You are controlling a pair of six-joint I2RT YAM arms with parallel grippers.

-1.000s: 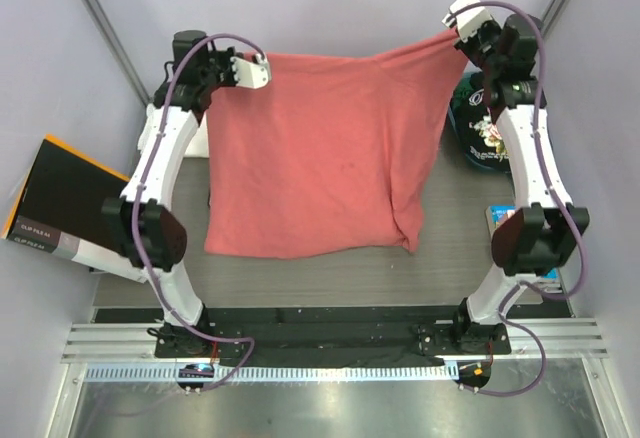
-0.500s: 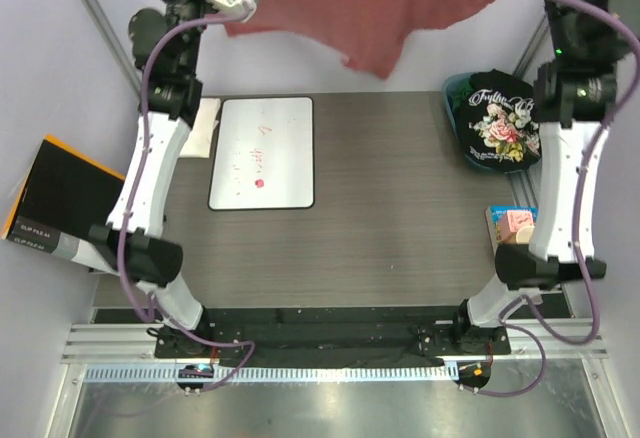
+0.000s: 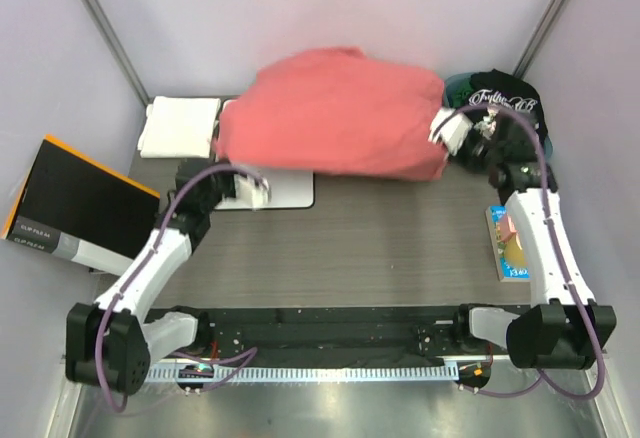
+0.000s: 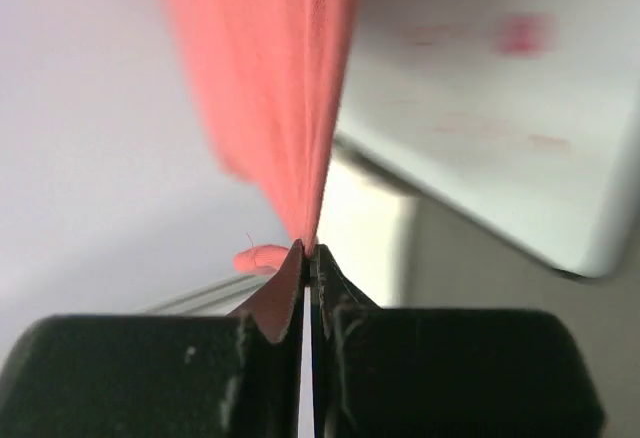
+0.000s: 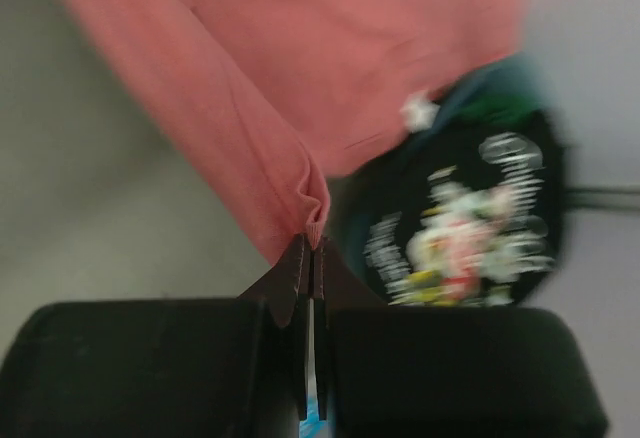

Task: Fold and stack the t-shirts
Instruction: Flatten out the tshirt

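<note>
My left fingers (image 4: pixel 306 250) are pressed together on a thin pinch of the salmon-red shirt (image 3: pixel 335 108), whose fine-woven cloth rises from the tips in a narrow fold. My right fingers (image 5: pixel 311 243) are clamped the same way on a gathered, rolled hem of that shirt. Between them it billows, soft and fairly smooth, in the air above the far side of the table (image 3: pixel 400 233), covering the far part of the smooth whiteboard (image 3: pixel 290 191) with its faint red marks. Its right end reaches the black shirt (image 3: pixel 505 108), printed with flowers and curly white script I cannot read. The folded white shirt (image 3: pixel 180 125) lies flat at far left.
</note>
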